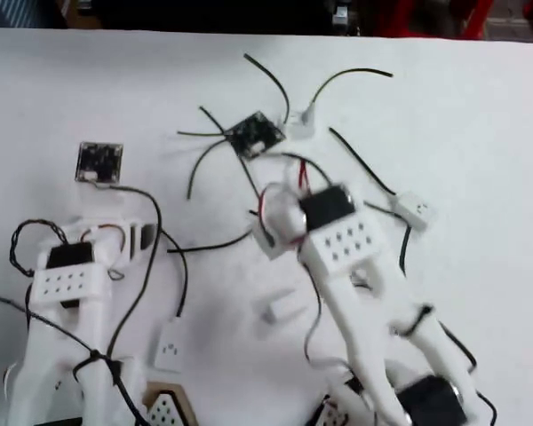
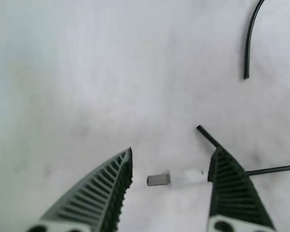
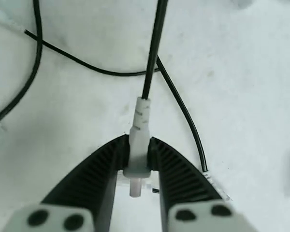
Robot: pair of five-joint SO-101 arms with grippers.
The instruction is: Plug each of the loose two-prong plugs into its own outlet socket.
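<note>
My right gripper [image 3: 139, 145] is shut on a white plug [image 3: 140, 137] whose black cable [image 3: 153, 48] runs away from the fingers. In the high view this gripper [image 1: 271, 226] hangs over the middle of the table. My left gripper [image 2: 173, 153] is open, low over the table, with a small white piece with a grey metal prong [image 2: 159, 180] lying between its fingers. The high view shows it [image 1: 138, 235] at the left. White outlet sockets lie at the right [image 1: 415, 209] and near the front [image 1: 171, 346].
Two dark square boards [image 1: 99, 161] [image 1: 256, 133] sit on my arms above the grippers, the second with several black wires lying loose on the table beneath it. A white connector [image 1: 299, 124] sits beside it. A small white block [image 1: 280, 308] rests by the right arm. Loose black cable ends [image 2: 249, 43] cross the white table [image 1: 480, 98].
</note>
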